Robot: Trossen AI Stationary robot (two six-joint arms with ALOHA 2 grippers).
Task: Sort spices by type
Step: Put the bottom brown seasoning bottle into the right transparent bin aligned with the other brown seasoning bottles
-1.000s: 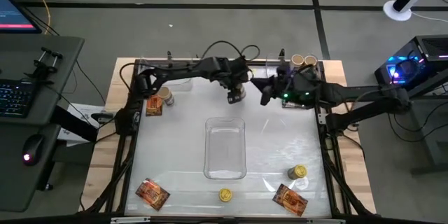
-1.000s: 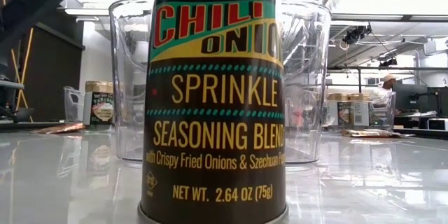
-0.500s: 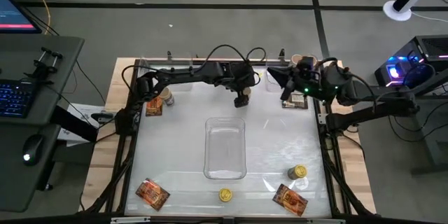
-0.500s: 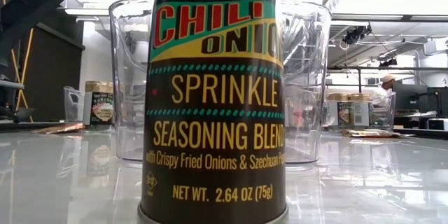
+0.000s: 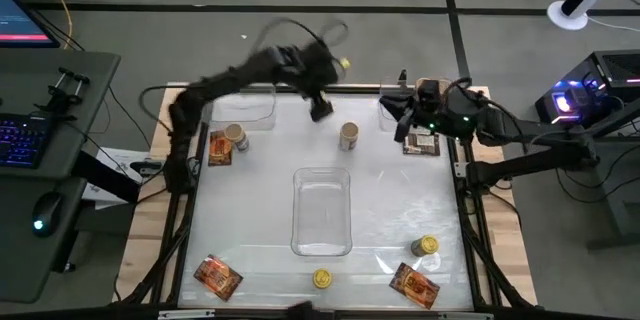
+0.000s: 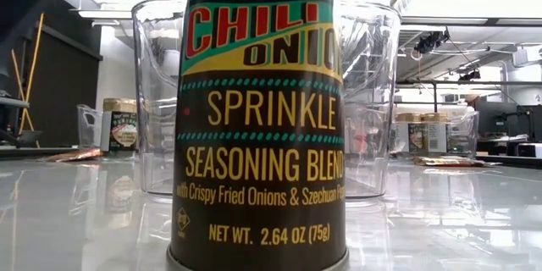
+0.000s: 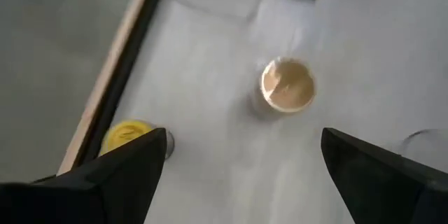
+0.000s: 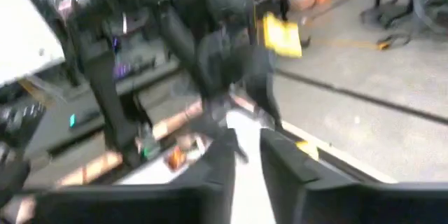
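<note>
A beige-lidded spice jar (image 5: 349, 136) stands upright and alone on the white table, far of the centre; it also shows from above in the left wrist view (image 7: 288, 85). My left gripper (image 5: 320, 110) hangs open above and to the left of that jar (image 7: 245, 147), touching nothing. My right gripper (image 5: 398, 123) is at the far right, pointing level toward the left arm. Its fingers (image 8: 280, 164) show a narrow gap with nothing in it. Beside it lies a dark brown packet (image 5: 421, 144).
A clear tray (image 5: 322, 212) sits mid-table. At the far left are another clear tray (image 5: 250, 108), a beige-lidded jar (image 5: 237, 137) and a packet (image 5: 218, 150). Near the front edge are yellow-lidded jars (image 5: 321, 278) (image 5: 427, 246) and packets (image 5: 217, 275) (image 5: 413, 284). One jar (image 6: 258, 118) fills the low view.
My left gripper has opened and let go of the beige-lidded jar, then risen and swung toward the table's far left. The jar stays upright on the table where it was set. My right gripper has drawn back toward the table's far right corner.
</note>
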